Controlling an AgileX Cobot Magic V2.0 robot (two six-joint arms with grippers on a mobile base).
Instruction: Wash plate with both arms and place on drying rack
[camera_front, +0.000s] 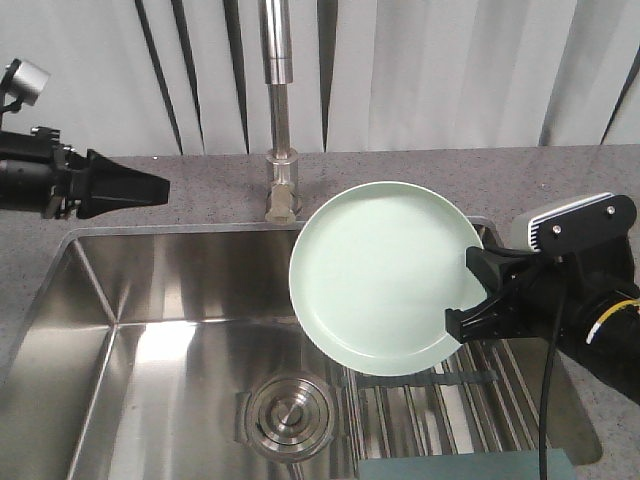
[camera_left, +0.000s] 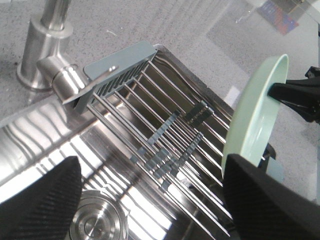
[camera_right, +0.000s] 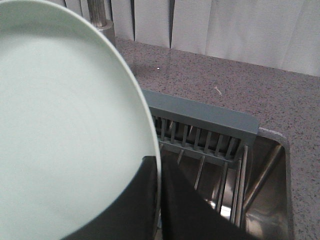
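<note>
Front view, plate: we see the mint-green plate (camera_front: 381, 277) held tilted on edge above the right half of the sink (camera_front: 120, 290), just right of the faucet (camera_front: 279, 110).
Front view, right gripper: our right gripper (camera_front: 478, 297) is clamped on the plate's right rim, one finger before it and one behind.
Front view, left gripper: our left gripper (camera_front: 150, 187) hangs over the table's back-left part, well apart from the plate; from this side we cannot tell how its fingers stand.
Front view, drying rack: the drying rack (camera_front: 440, 415) lies across the sink's right end, directly beneath the plate, beside the round drain (camera_front: 288, 413).
Left wrist view: the left gripper's two fingers (camera_left: 40, 200) stand wide apart with nothing between them; rack rods (camera_left: 165, 135) and the plate (camera_left: 255, 107) lie ahead.
Right wrist view: the plate (camera_right: 70, 125) fills the left side, its rim nipped between the dark fingers (camera_right: 187, 210); the rack's grey-green end bar (camera_right: 200, 117) sits at the sink's back edge.
Step in hand: we judge the plate is being presented over the sink for washing, or about to go down.
Next move: either we bring the left arm in to the plate, or lower the plate flat onto the rods and release.
</note>
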